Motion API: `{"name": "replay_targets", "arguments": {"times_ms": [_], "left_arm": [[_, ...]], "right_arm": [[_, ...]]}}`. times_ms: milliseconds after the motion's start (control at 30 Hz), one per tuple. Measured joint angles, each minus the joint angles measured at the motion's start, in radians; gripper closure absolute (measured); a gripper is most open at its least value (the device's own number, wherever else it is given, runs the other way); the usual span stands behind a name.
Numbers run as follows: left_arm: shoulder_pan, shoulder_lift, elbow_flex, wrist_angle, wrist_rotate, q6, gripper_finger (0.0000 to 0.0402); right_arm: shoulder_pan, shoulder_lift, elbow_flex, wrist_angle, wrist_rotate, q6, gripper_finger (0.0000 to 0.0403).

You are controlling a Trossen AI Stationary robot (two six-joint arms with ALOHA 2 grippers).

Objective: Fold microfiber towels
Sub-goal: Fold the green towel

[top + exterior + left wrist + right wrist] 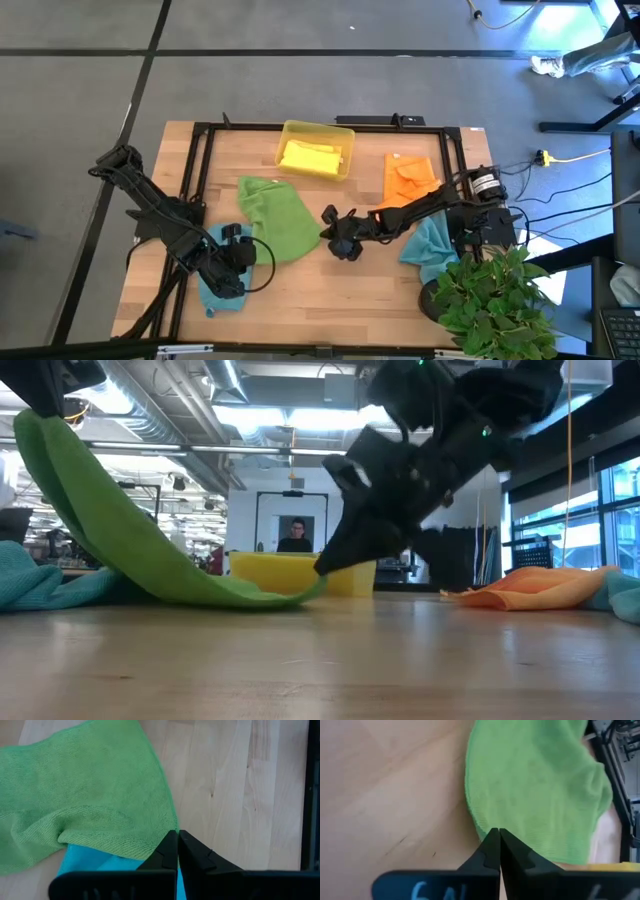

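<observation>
green towel pinched at two corners, fold not yet made

right gripper [496,834] fingers are clamped on the green towel's [272,215] near-centre corner; left gripper [177,840] fingers clamped on its opposite corner. the towel lies rumpled mid-tabletop [330,290], long axis running left-right. orange [408,180] and teal [432,245] towels lie unfolded.

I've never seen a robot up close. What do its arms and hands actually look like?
Both arms are black and jointed, with black cables looping beside them. The right arm has a silver cylindrical part near its base. Each ends in a two-fingered black hand: the left hand and right hand both taper to wedge-shaped tips. Pale blue markings show on the right hand's body.
</observation>
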Motion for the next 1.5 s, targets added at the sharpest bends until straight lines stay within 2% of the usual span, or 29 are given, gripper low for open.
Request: {"name": "replay_targets", "arguments": {"times_ms": [267, 433, 600, 867, 1067, 1267, 1500], "left_arm": [[0.042, 0.0, 0.0, -0.078, -0.001, 0.026, 0.0402], [0.11, 0.0, 0.003, -0.085, -0.009, 0.149, 0.0402], [0.209, 0.0, 0.059, -0.089, -0.031, 0.317, 0.0402], [0.364, 0.0, 0.231, -0.135, -0.136, 0.609, 0.0402], [0.493, -0.001, 0.361, -0.198, -0.189, 0.77, 0.0402], [0.612, -0.001, 0.45, -0.254, -0.218, 0.882, 0.0402], [0.719, -0.001, 0.495, -0.303, -0.218, 0.926, 0.0402]], "right_arm": [[0.0, -0.172, 0.0, -0.071, 0.001, 0.038, 0.0402], [0.0, -0.325, 0.0, -0.139, 0.001, 0.048, 0.0402], [-0.002, -0.476, 0.0, -0.203, 0.005, 0.062, 0.0402], [-0.006, -0.669, 0.0, -0.297, 0.144, 0.062, 0.0403], [-0.03, -0.793, 0.0, -0.312, 0.238, 0.057, 0.0403], [-0.085, -0.899, 0.0, -0.302, 0.33, 0.038, 0.0403], [-0.164, -0.971, 0.0, -0.296, 0.342, 0.036, 0.0403]]}}
